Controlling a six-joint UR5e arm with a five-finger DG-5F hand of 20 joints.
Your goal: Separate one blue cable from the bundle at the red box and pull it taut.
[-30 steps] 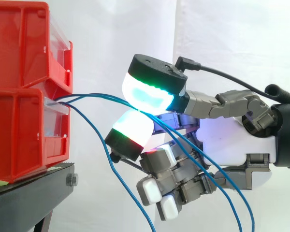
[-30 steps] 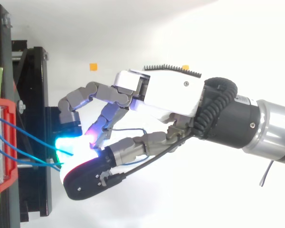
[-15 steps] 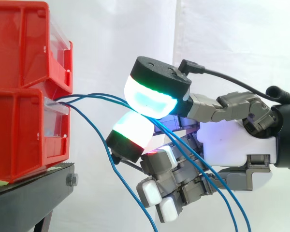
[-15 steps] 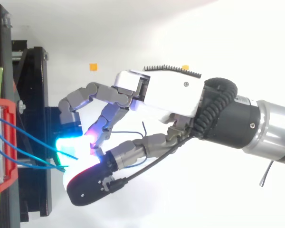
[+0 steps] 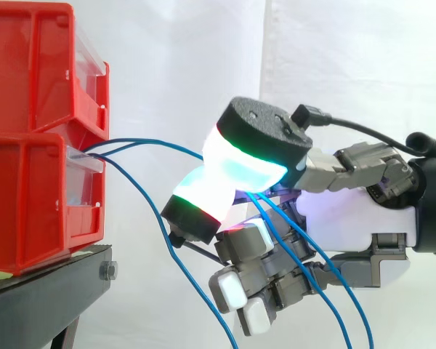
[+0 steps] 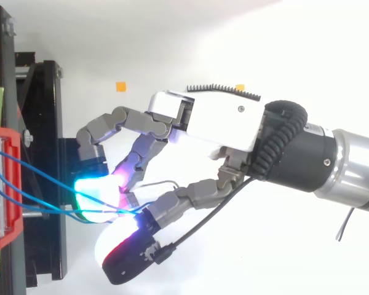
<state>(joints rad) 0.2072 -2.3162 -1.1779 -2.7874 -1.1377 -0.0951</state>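
Shifted rightward since a moment ago, the robot hand [image 5: 356, 218] presses two glowing fingertip pads [image 5: 243, 163] together, pinching thin blue cables [image 5: 160, 142] that run leftward, sagging, to the red plastic box [image 5: 29, 196], so tautening likely means pulling right.

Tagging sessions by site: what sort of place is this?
Probably a lab test rig: stacked red bins on a black stand, a white curtain behind, blue cables pinched in a robot hand.
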